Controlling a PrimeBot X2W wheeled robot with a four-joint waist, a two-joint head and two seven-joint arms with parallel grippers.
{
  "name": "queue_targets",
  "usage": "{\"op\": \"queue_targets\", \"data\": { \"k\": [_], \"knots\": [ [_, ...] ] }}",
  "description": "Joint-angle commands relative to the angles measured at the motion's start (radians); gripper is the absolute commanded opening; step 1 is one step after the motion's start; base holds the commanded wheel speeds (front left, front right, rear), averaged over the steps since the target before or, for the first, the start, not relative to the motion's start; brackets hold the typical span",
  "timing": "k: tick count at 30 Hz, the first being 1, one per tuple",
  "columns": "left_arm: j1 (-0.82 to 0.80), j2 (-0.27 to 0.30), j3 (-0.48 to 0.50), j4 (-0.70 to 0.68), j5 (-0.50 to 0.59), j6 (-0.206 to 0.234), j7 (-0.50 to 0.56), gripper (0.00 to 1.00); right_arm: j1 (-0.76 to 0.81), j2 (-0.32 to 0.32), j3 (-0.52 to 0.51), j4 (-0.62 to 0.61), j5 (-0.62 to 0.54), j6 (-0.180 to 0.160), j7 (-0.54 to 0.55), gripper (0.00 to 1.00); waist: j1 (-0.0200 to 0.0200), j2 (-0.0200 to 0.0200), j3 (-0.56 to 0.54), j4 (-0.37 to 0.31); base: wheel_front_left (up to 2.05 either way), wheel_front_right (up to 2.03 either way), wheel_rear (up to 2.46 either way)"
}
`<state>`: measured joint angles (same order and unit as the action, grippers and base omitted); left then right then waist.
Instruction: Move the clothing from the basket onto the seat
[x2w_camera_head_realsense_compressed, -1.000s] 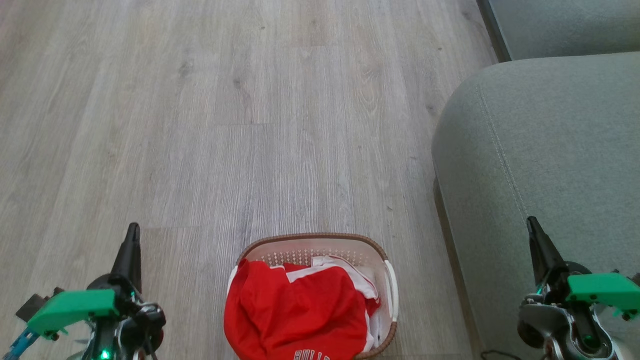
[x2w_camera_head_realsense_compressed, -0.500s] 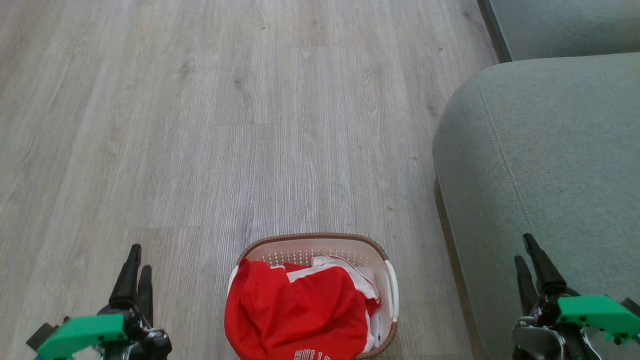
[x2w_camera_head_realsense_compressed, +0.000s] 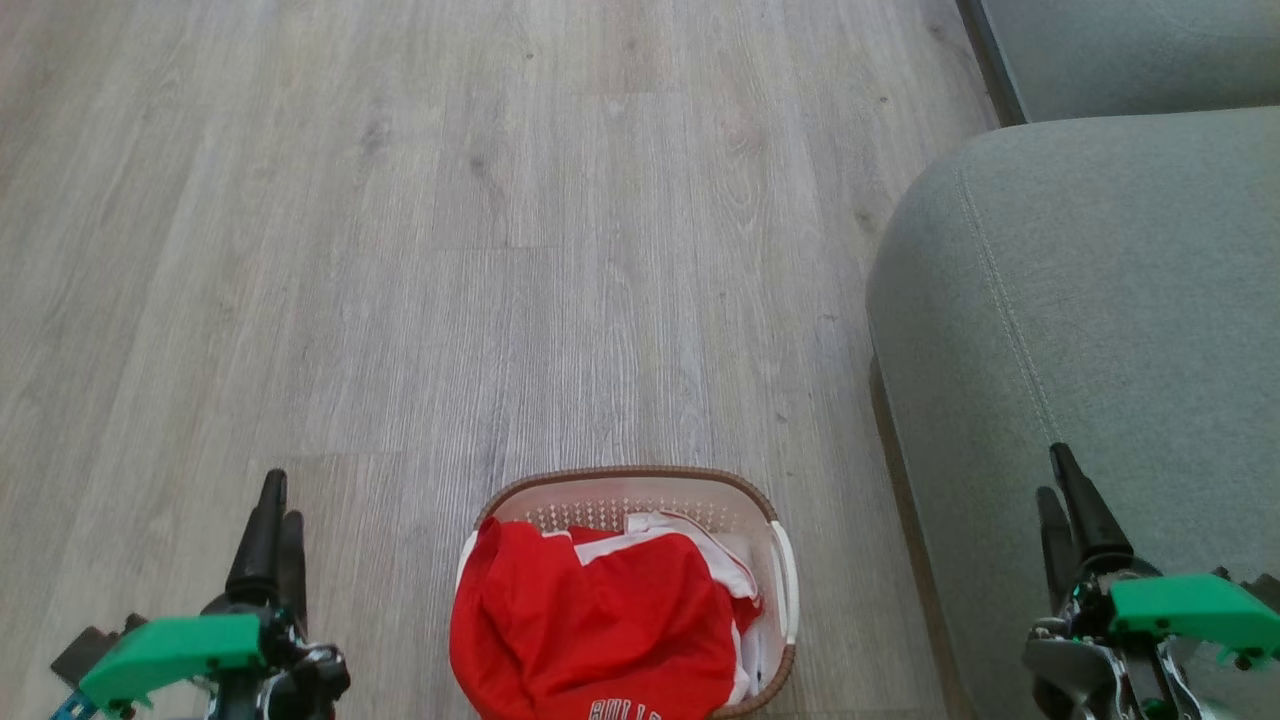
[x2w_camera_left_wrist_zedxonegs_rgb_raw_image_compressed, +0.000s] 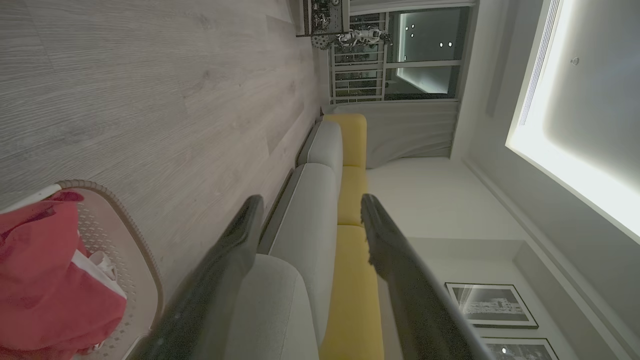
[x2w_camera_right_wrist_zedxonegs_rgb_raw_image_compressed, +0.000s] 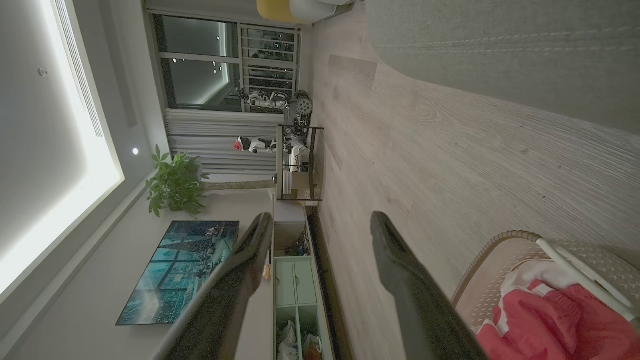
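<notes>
clothing (x2w_camera_head_realsense_compressed: 600, 640): red jersey fabric with white trim, heaped in the basket and bulging over its left rim. White lettering at the bottom edge of the head view is cut off by the frame. None of it lies on the seat.
basket (x2w_camera_head_realsense_compressed: 620, 472): cream with perforated walls, a brown woven-look rim and a white handle on its right side. It stands on the floor at the bottom middle of the head view, between the two grippers and near the seat's front edge.
seat (x2w_camera_head_realsense_compressed: 1100, 300): grey-green cushion with a rounded corner and a stitched seam, taking up the right side of the head view.
left gripper (x2w_camera_head_realsense_compressed: 281, 500): at the lower left of the head view, over the floor and well apart from the basket, fingers pointing up the view. The left wrist view shows its two dark fingers spread wide with nothing between them.
right gripper (x2w_camera_head_realsense_compressed: 1050, 475): at the lower right of the head view, in front of the seat's near part and touching no fabric. The right wrist view shows its fingers parted wide and holding nothing.
floor (x2w_camera_head_realsense_compressed: 500, 250): pale grey wood-look planks.
yellow back cushions (x2w_camera_left_wrist_zedxonegs_rgb_raw_image_compressed: 352, 200): in the left wrist view, behind the grey seat cushions along the sofa.
potted plant (x2w_camera_right_wrist_zedxonegs_rgb_raw_image_compressed: 175, 185): in the right wrist view, far across the room beside a curtained window.
</notes>
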<state>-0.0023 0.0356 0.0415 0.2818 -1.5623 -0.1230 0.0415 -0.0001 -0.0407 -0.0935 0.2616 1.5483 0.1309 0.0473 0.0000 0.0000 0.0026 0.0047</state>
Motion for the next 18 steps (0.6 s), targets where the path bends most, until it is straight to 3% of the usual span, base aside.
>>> {"op": "queue_targets", "data": {
  "k": [1,18],
  "knots": [
    [-0.058,0.012,0.001,-0.044,0.016,-0.001,-0.008,1.00,-0.043,-0.007,0.006,-0.045,-0.017,0.000,-0.010,1.00,0.0000,0.0000,0.000,0.000,0.00,0.00,0.00],
    [-0.067,0.018,-0.026,-0.087,0.302,-0.002,-0.059,1.00,-0.047,-0.008,0.027,-0.110,-0.253,0.000,-0.061,1.00,0.0000,0.0000,0.002,0.002,0.00,0.00,0.00]
  ]
}}
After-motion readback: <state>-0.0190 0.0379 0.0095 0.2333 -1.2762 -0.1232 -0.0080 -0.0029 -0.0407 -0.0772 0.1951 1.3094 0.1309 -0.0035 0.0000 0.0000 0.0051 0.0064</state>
